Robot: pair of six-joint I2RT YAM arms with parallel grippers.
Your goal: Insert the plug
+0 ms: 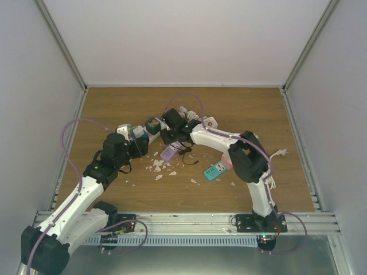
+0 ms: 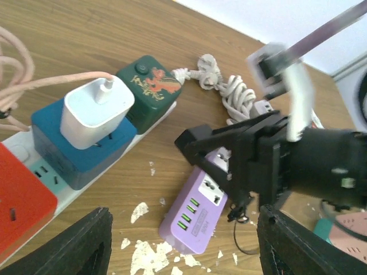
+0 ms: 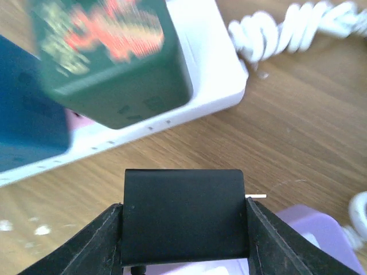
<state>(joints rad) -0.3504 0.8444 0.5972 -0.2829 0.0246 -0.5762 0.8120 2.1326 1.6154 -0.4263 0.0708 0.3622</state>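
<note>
My right gripper (image 3: 183, 232) is shut on a black plug (image 3: 183, 215), with a finger pressed against each side of it. The plug (image 2: 200, 143) hangs just above the socket end of a purple power strip (image 2: 198, 220) lying on the wooden table. In the top view this strip (image 1: 170, 152) sits mid-table under the right gripper (image 1: 172, 137). My left gripper (image 2: 183, 246) stands open to the left of the purple strip, with nothing between its fingers. Whether the plug's pins touch the socket is hidden.
A white power strip (image 2: 63, 195) carries a red block, a blue adapter (image 2: 57, 140) with a white charger (image 2: 94, 112), and a green adapter (image 2: 152, 86). A coiled white cable (image 2: 235, 94) lies behind. A teal device (image 1: 215, 171) and white flakes (image 1: 157, 167) lie on the table.
</note>
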